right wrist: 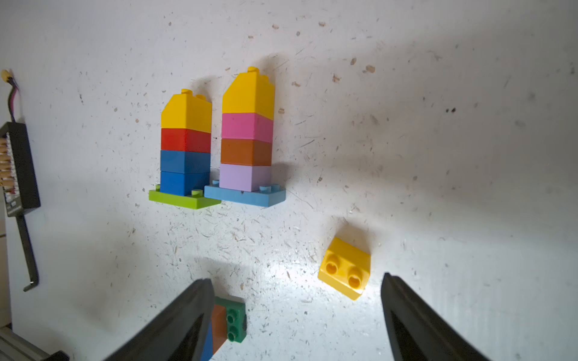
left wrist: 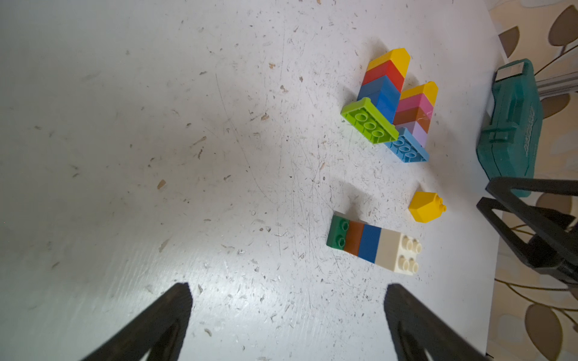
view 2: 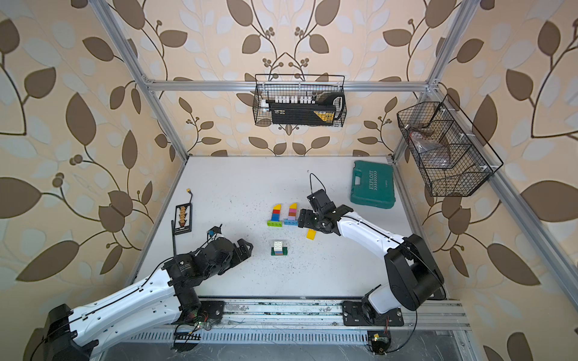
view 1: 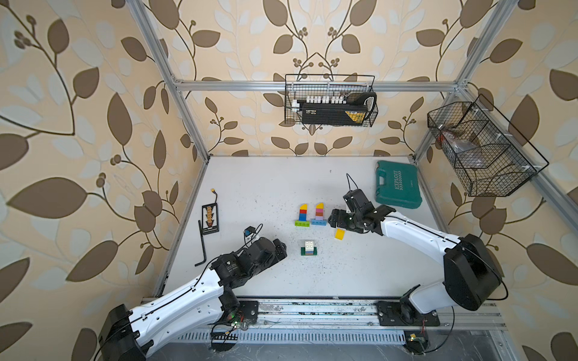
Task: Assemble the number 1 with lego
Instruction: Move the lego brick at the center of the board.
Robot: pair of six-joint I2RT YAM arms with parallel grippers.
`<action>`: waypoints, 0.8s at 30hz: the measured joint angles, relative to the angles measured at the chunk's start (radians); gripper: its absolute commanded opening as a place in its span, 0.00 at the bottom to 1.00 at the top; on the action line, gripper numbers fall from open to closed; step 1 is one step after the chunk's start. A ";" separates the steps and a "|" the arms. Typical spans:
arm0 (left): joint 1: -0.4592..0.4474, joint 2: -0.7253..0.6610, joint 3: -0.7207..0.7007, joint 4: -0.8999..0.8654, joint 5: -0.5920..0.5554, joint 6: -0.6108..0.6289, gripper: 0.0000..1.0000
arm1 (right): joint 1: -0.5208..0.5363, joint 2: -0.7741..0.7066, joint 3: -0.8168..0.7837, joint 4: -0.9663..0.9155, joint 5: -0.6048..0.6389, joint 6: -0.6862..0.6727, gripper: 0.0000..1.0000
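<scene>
Top views sat high at 6 o'clock, facing 12. Wrist cams close, from 8 and 3. All shared lego stacks (view 1: 319,214).

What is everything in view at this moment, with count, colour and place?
lime-based stack: one; lime, blue, red, yellow; lying flat mid-table.
blue-based stack: one; light blue, lilac, brown, pink, yellow; lying flat right beside it.
upright stack: one; green, brown, blue, white; standing nearer the arm bases.
loose sloped brick: one; yellow; by the right pincer.
tool case: one; teal; table's far right corner.
connector board: one; black; table's left edge.
hex key: one; black; beside the board.
wire baskets: two; black; back rail and right frame.
table: one; white, scuffed.
left pincer: black; open, empty; beside the upright stack.
right pincer: black; open, empty; near the loose brick.
</scene>
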 measured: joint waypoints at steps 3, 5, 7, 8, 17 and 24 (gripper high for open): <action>0.000 0.010 0.000 0.000 0.000 0.003 0.99 | -0.017 0.073 0.045 -0.026 -0.033 -0.098 0.87; 0.000 0.010 0.000 0.000 0.000 0.003 0.99 | -0.018 0.116 0.068 -0.038 -0.051 -0.148 0.87; 0.000 0.010 0.000 0.000 0.000 0.003 0.99 | -0.019 0.144 0.084 -0.048 -0.063 -0.181 0.87; 0.000 0.010 0.000 0.000 0.000 0.003 0.99 | -0.020 0.155 0.092 -0.050 -0.069 -0.194 0.87; 0.000 0.033 0.000 0.001 -0.001 0.003 0.99 | -0.019 0.195 0.084 -0.035 -0.145 -0.207 0.83; 0.000 0.048 0.000 0.000 -0.001 0.003 0.99 | 0.032 0.139 -0.023 -0.028 -0.139 -0.133 0.83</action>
